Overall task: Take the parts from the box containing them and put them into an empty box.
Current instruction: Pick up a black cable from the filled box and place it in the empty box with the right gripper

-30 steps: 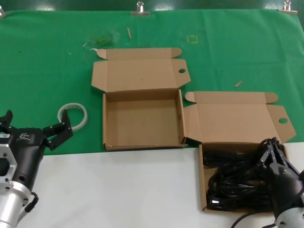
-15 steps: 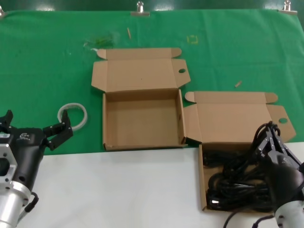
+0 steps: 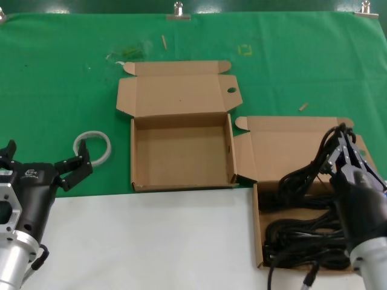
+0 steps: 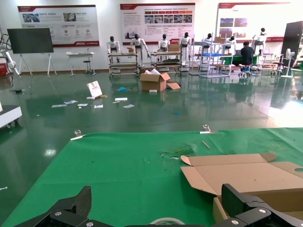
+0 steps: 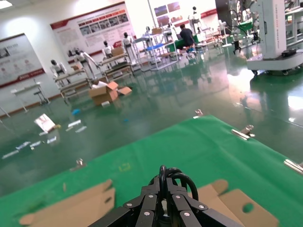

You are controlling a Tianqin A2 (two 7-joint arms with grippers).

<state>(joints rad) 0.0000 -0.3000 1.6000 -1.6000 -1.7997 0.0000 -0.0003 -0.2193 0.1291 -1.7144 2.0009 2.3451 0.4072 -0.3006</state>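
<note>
- The right gripper (image 3: pixel 340 140), fingers clamped on black cables (image 3: pixel 302 176), holds them above the full box (image 3: pixel 259 241).
- The empty box (image 3: pixel 181 181) lies to its left, nearer the idle, spread-fingered left gripper (image 3: pixel 42 160).

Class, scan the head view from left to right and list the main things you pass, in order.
Left gripper → white tape ring → empty brown cardboard box → brown cardboard box of black cables → right gripper holding a black cable.
</note>
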